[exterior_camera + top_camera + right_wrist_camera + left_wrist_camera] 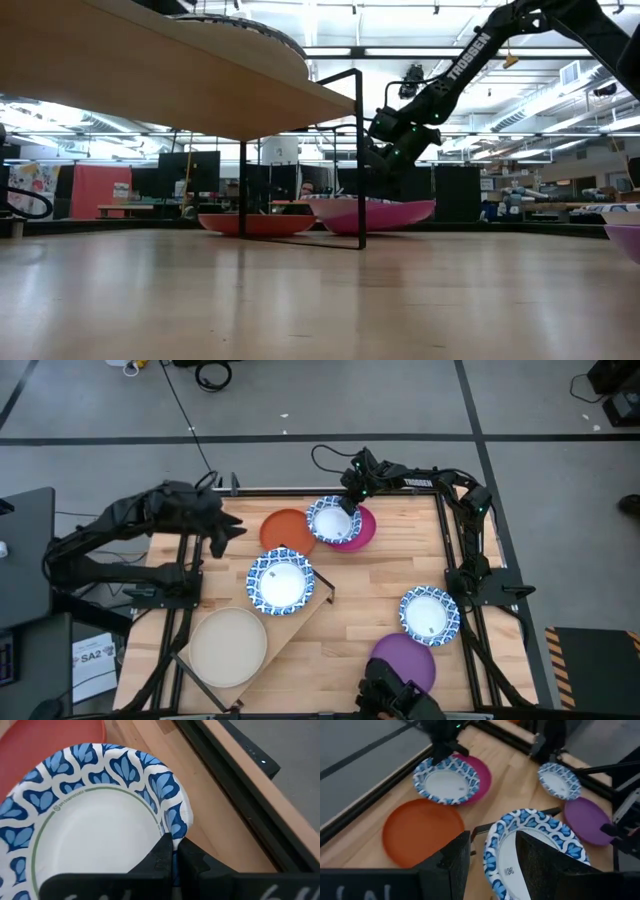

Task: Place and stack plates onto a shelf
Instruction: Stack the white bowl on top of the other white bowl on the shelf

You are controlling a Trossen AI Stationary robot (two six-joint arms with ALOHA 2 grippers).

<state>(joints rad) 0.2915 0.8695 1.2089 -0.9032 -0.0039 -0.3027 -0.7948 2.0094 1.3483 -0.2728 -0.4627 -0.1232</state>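
A blue-and-white plate [333, 520] lies on a magenta plate [362, 530] near the table's far edge, beside an orange plate [285, 530]. My right gripper [174, 845] reaches in from the far side and is shut on that plate's rim. The shelf [310, 612] runs aslant at the left. It carries a second blue-and-white plate [280, 580] and a beige plate [228, 647]. My left gripper [228, 532] hangs open above the table's left part, beyond the shelf's far end, touching nothing. My right gripper pinches the blue-and-white plate's patterned rim [172, 827] between its two fingers, at the plate's far right side. The fingers slant down from the table's far edge. The plate lies tilted and off-centre on the magenta plate [385, 213], overhanging its left side.
A third blue-and-white plate [430, 613] lies at the table's right, and a purple plate [405, 660] near the front edge. The shelf's thin black legs [360, 160] stand close to the orange plate [258, 222] and the magenta one. Black frame rails border the table's sides.
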